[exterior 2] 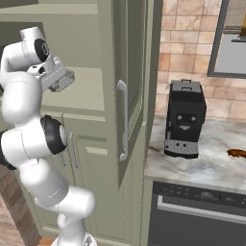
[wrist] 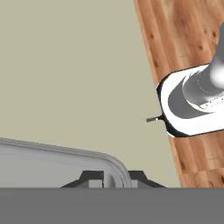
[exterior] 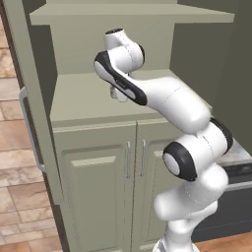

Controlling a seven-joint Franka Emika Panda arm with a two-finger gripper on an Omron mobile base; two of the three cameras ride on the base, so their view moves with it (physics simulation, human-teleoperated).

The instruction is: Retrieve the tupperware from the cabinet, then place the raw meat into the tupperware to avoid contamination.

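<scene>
The step in hand looks like the first one: fetching the tupperware (wrist: 57, 162) out of the cabinet (exterior: 98, 167). In the hand view the two dark fingertips of the gripper (wrist: 111, 178) rise on either side of the container's curved grey rim, one inside the wall and one outside, so the claw appears closed on that rim, gripping the tupperware. In the right base view the same pale box (exterior 2: 61, 80) shows at the end of the hand, above the open cabinet shelf (exterior 2: 81, 93); whether it touches the shelf or hangs just over it cannot be told.

The next move, as a judgement, calls for drawing the box out of the cabinet opening and carrying it round to the right, towards the counter (exterior 2: 202, 163), keeping it level so the thin wall does not slip from the fingers.

What stands in the way is the open upper door (exterior 2: 129, 91), which juts out between the shelf and the counter, its silver handle (exterior 2: 123, 120) facing away from the arm. The arm has to clear its edge.

Beyond the door, a black coffee machine (exterior 2: 185, 117) stands on the counter above the dark dishwasher (exterior 2: 202, 216). Farther right lies the raw meat (exterior 2: 236, 153), near the counter's far end, well apart from the machine.
</scene>
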